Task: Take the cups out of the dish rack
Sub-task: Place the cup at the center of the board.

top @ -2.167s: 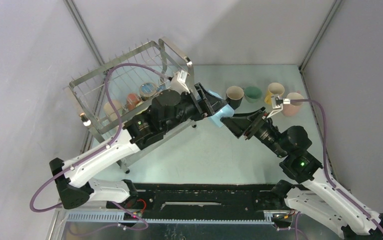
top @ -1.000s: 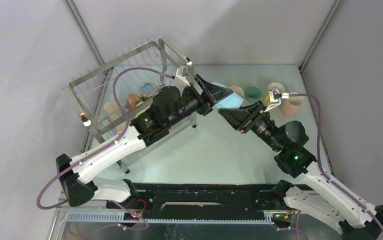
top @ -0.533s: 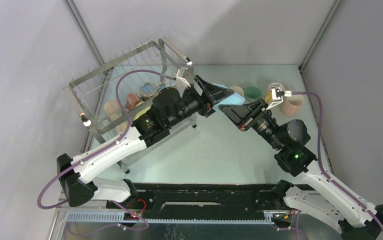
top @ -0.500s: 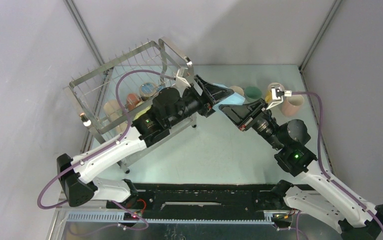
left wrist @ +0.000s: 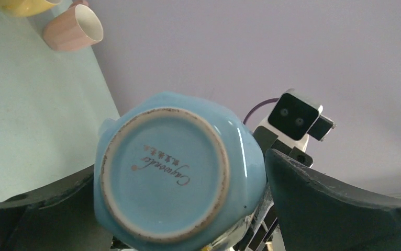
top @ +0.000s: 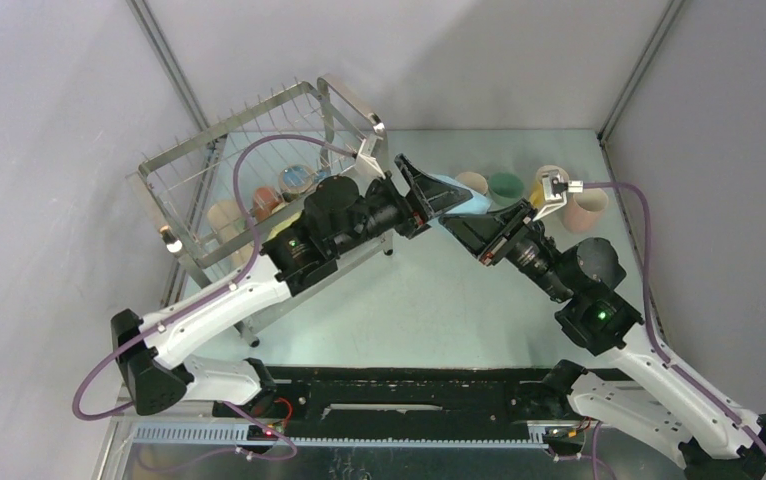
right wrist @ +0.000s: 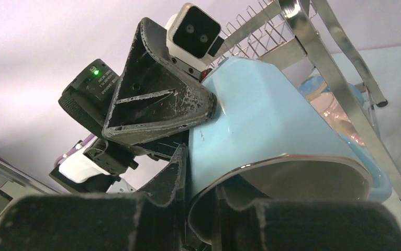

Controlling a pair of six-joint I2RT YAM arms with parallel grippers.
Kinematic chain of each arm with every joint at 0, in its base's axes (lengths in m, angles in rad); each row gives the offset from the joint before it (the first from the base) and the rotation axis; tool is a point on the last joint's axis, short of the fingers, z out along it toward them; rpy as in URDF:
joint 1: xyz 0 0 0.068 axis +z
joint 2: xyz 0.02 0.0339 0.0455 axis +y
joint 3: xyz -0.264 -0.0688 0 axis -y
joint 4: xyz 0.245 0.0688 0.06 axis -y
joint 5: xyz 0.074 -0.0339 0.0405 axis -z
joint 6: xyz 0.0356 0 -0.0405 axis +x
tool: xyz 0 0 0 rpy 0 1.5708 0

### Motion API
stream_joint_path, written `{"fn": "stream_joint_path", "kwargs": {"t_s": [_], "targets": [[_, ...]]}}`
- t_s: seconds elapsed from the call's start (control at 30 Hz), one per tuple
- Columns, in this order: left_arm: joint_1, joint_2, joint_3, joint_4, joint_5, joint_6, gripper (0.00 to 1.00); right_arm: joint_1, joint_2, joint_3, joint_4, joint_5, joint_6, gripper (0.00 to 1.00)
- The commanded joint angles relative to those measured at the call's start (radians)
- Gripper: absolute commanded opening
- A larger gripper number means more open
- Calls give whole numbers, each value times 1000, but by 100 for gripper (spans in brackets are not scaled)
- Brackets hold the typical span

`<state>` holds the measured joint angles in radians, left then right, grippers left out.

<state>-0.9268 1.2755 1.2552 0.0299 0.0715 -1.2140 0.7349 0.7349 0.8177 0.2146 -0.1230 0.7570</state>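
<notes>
Blue cup [top: 457,198] hangs in mid-air between my two claws, just off the rack's [top: 351,100] right end and above the table [top: 429,300]. It's a handover! My left claw [left wrist: 182,201] has just sprung wide. A moment ago it hugged the cup's sides, and now its own camera shows a clear gap beside the cup on one side. My right claw [right wrist: 203,214] has moved in and is nearly closed on the rim, one finger inside the mouth and one outside, pinching the wall. So the cup looks to be mine on the right now, though one left finger seems to be brushing it yet. Next, I reckon, the right opens again, with the cup still between my two claws near the rack's end. More cups [top: 266,201] wait in the rack.
</notes>
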Motion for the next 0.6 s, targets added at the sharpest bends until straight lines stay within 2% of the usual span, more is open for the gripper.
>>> {"fn": "stream_joint_path", "kwargs": {"t_s": [0.0, 0.57], "targets": [[25, -89, 3, 26, 1, 112, 100, 10, -31, 60, -57, 66, -39, 0], [135, -164, 134, -256, -29, 445, 100, 5, -66, 173, -459, 220, -66, 0]]}}
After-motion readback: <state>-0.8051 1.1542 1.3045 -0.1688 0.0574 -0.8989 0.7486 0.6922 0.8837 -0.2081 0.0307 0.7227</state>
